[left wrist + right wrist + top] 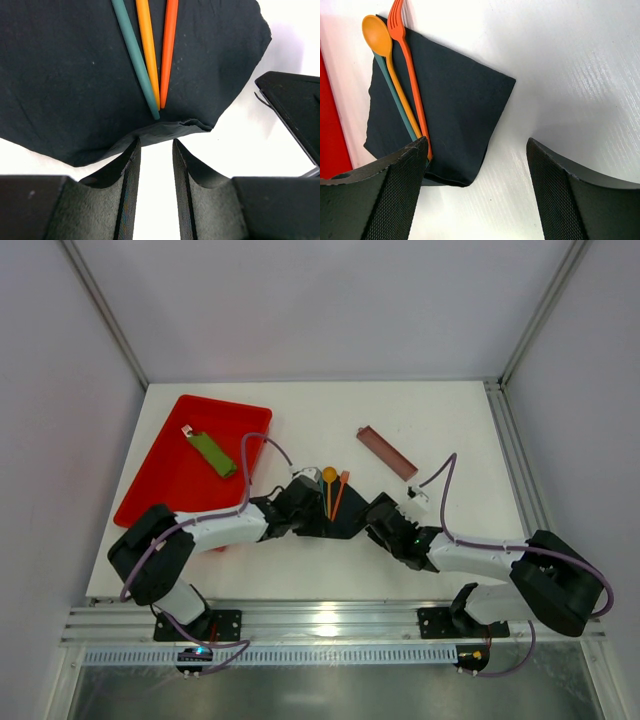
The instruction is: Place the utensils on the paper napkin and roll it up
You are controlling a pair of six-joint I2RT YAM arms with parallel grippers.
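**Utensils on the napkin, grippers close by**

The utensils (402,85) lie side by side on the paper napkin (455,115), right of the red tray (170,470). The left gripper (156,145) has its fingers narrowly apart at the napkin's near edge, perhaps touching it. The right gripper (476,142) is spread wide and holds nothing.

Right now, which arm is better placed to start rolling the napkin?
Left. The left gripper sits at the napkin's lifted edge, by the utensils' handle tips; the right gripper hangs wide open beside it.
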